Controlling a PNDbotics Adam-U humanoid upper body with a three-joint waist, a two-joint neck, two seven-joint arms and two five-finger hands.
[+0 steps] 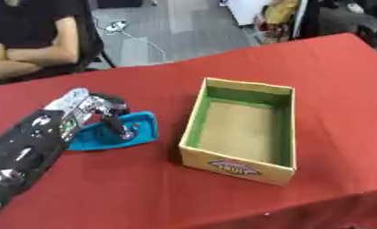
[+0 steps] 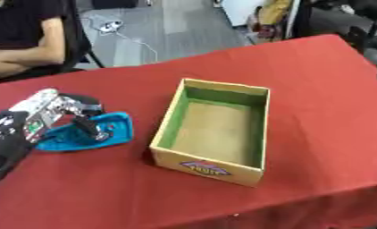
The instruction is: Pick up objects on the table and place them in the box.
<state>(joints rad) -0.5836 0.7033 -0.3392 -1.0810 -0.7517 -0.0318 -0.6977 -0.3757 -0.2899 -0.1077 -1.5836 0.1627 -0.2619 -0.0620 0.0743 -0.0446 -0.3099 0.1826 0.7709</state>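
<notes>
The box [image 1: 237,170] front label's lettering is too blurred to read.

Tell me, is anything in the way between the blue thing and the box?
No, nothing visible. The blue thing lies on the red table just left of the box, with only bare cloth between them. The left hand is already on it. The box's near wall must be cleared by lifting.
</notes>
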